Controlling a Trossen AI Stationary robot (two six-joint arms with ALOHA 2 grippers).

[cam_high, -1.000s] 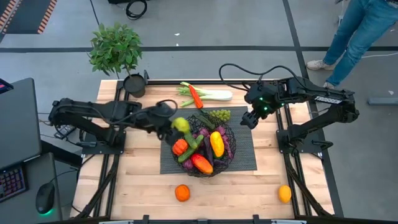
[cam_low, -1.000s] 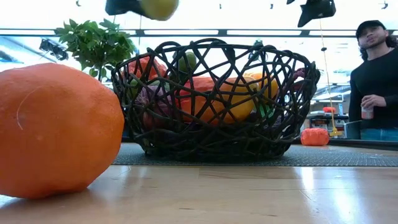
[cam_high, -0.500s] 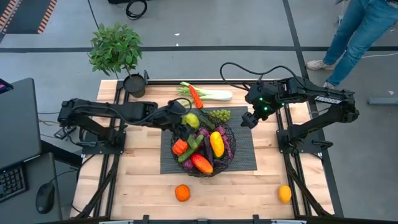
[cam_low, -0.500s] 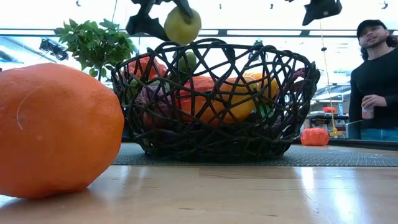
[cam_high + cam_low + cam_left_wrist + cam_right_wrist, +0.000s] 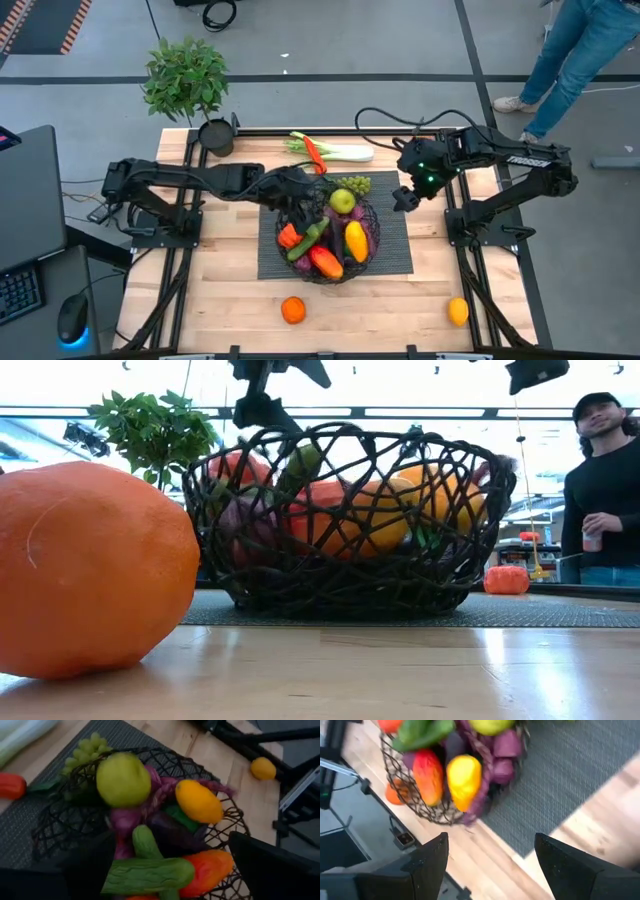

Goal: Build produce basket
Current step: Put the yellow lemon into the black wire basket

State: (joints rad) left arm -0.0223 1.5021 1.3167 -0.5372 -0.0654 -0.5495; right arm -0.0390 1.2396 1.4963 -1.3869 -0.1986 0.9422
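Fingers of your left gripper (image 5: 318, 192) spread wide over the basket (image 5: 366, 250); lift straight up, clear of its rim. Right fingers (image 5: 427, 865): partly open.

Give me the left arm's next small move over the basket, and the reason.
Probably lift the left gripper clear of the basket and back away. Its fingers are spread, and the green apple already rests in the basket on the other produce, so nothing is left for it to hold there.

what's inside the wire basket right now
The basket holds a green apple, a yellow mango, a cucumber, red peppers, a purple eggplant and purple onions. Anything beneath that pile is hidden.
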